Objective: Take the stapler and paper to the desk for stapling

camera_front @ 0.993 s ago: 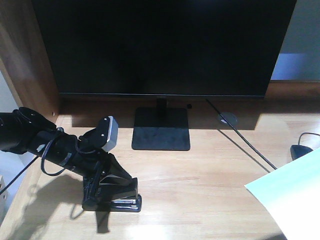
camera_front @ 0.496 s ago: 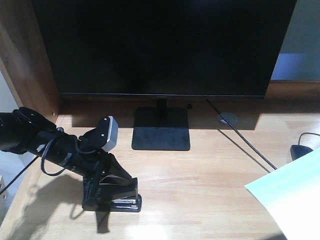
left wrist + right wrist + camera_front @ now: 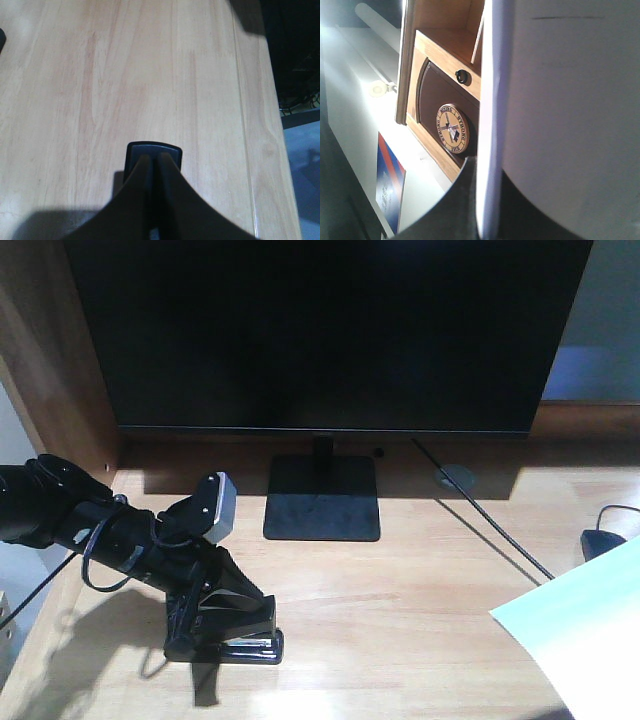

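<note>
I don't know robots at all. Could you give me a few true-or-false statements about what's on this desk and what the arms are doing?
1. The left gripper is closed on the stapler. True.
2. The monitor shows a bright picture. False: its screen is dark.
3. The paper lies flat in front of the monitor stand. False: it is off at the right side of the desk, pinched in the right gripper.
4. A cable runs across the desk to the right of the monitor stand. True.
</note>
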Tool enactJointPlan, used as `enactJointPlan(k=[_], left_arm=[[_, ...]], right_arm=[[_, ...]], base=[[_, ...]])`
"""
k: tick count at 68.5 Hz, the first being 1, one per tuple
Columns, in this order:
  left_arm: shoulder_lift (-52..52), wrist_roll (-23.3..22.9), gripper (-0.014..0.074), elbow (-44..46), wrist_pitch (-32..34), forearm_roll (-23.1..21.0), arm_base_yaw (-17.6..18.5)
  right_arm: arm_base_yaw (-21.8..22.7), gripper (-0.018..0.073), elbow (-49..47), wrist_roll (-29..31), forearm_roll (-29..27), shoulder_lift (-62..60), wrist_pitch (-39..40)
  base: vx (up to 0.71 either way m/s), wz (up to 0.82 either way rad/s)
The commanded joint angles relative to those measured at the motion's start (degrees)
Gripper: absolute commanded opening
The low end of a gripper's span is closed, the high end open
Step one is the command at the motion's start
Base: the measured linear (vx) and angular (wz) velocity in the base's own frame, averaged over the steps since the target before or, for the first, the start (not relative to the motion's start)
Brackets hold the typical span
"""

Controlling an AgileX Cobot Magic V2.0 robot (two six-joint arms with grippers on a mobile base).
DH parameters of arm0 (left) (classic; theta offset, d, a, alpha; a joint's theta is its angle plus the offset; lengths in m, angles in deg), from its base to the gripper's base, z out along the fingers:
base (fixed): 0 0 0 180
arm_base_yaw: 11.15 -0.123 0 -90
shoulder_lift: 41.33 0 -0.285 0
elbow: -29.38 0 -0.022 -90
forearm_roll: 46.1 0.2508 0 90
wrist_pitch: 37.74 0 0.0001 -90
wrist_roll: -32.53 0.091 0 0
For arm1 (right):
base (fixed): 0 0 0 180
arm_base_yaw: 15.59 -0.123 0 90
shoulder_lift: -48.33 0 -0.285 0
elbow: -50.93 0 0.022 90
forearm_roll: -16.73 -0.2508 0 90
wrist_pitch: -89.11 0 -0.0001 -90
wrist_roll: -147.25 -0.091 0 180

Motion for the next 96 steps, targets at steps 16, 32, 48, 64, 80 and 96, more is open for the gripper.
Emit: enactJointPlan(k=[16, 32, 48, 64, 80, 96], left_arm=[[2.39, -0.37, -0.0006, 1.20, -1.81, -3.09, 0.17], [2.39, -0.37, -0.0006, 1.20, -1.81, -3.09, 0.17], [2.39, -0.37, -0.0006, 1.20, -1.88, -3.09, 0.17], [2.39, -0.37, -0.0006, 1.20, -1.88, -3.09, 0.17], [2.39, -0.37, -0.0006, 1.20, -1.88, -3.09, 0.17], [2.39, -0.37, -0.0006, 1.20, -1.88, -3.09, 0.17]], right_arm=[[0.26, -0.0005, -1.56, 0.56, -1.39, 1.27, 2.60], [0.26, -0.0004, -1.80, 0.52, -3.56, 8.34, 3.60], [0.26, -0.0003, -1.80, 0.74, -3.56, 22.47, 14.54], [0.26, -0.0003, -1.82, -1.12, -3.30, 38.78, 25.10], [0.97, -0.0003, -1.82, -6.53, 0.27, 49.98, 34.22], [10.58, -0.0003, -1.82, -20.82, 14.73, 58.70, 40.74]], base=[[0.00, 0.00], [0.00, 0.00], [0.00, 0.00], [0.00, 0.00], [0.00, 0.00], [0.00, 0.00]])
